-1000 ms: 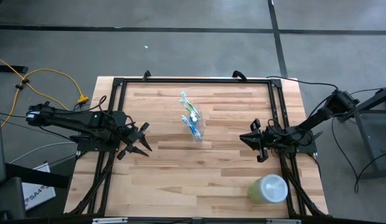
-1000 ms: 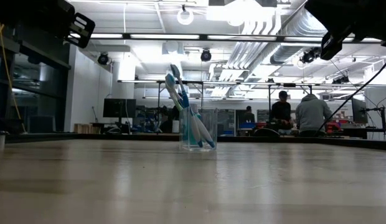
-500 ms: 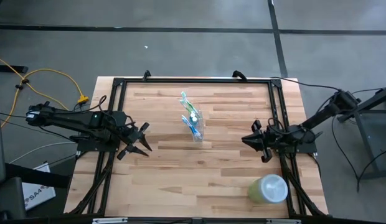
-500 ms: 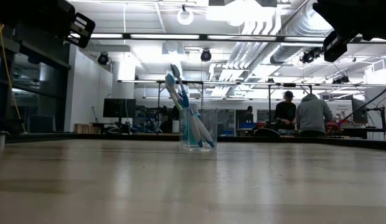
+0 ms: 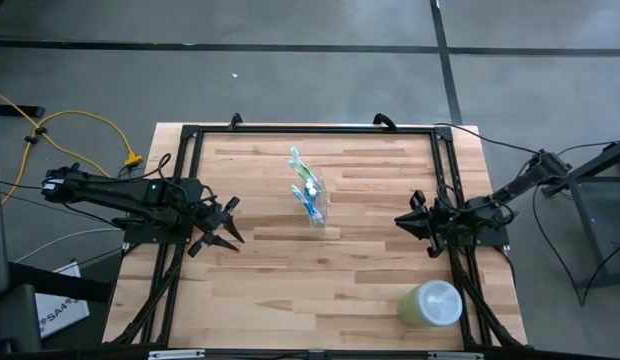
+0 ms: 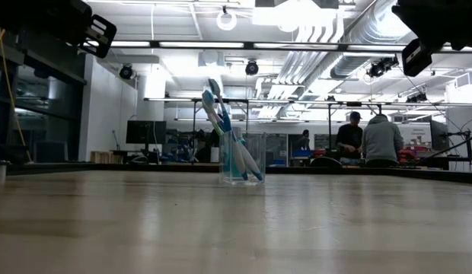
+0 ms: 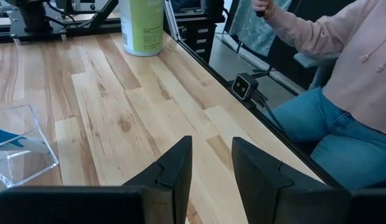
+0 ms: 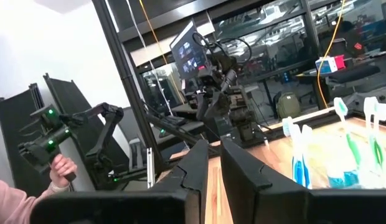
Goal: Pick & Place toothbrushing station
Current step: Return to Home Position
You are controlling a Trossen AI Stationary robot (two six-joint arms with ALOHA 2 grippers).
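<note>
Table [image 5: 290,275]: a pale wooden top edged by a dark frame is seen from above, with one arm at each side.
Clear cup [image 5: 320,208]: it is stood upright near the middle of the table, between the two arms and touched by neither. At table height [image 6: 253,160] it is seen resting flat on the wood.
Toothbrushes [image 5: 304,180]: blue and green ones are gathered in the cup with heads up. They are leaned to one side, so the heads [image 6: 214,103] stick out well past the rim.
Left gripper [image 5: 233,222]: it is held over the table's left side, pointed toward the middle and well apart from the cup. Its fingers [image 7: 177,163] are set slightly apart, and nothing is held between them.
Right gripper [image 5: 402,221]: it is held at the table's right edge, pointed toward the cup and well apart from it. Its fingers [image 8: 199,163] are drawn almost together, with only a narrow slit left and nothing gripped.
Pale green container [image 5: 431,303]: it is stood near the table's front right corner, apart from the cup.
Person [image 7: 361,68]: a pink sleeve and blue jeans are seen just beyond the table's edge.
</note>
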